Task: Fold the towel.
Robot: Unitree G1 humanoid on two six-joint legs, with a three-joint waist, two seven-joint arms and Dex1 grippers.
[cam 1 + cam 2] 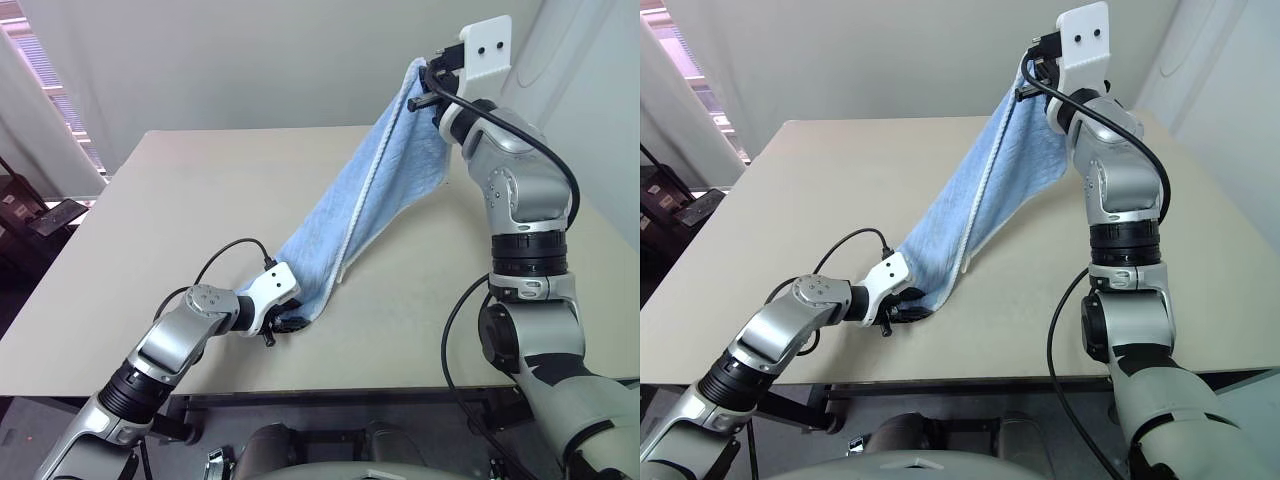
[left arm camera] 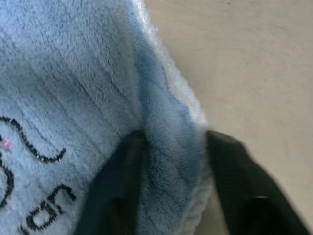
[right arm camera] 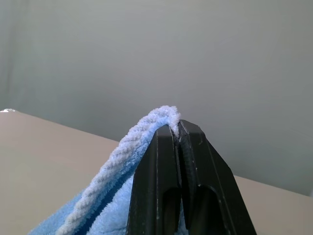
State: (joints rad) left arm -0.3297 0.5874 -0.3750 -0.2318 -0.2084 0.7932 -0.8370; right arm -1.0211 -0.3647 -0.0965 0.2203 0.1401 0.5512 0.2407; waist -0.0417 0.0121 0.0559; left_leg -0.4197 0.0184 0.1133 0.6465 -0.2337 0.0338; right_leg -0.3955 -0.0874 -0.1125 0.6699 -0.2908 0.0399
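My right pincer [image 3: 178,128] is clamping a top corner of the towel [image 1: 365,215], holding it high. My left pincer [image 2: 171,161] is straddling the bottom corner by the table [image 1: 180,200], fingers either side, grip unconfirmed. Next I judge: pinch firmly, then spread.

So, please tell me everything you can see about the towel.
The towel is light blue, fluffy terry cloth with a white corded edge and dark embroidered lettering near its lower end. It hangs stretched in a slant over the table. The right gripper pinches its top edge high up, fingers shut. The left gripper has a fold of the lower end between its fingers, at the tabletop.
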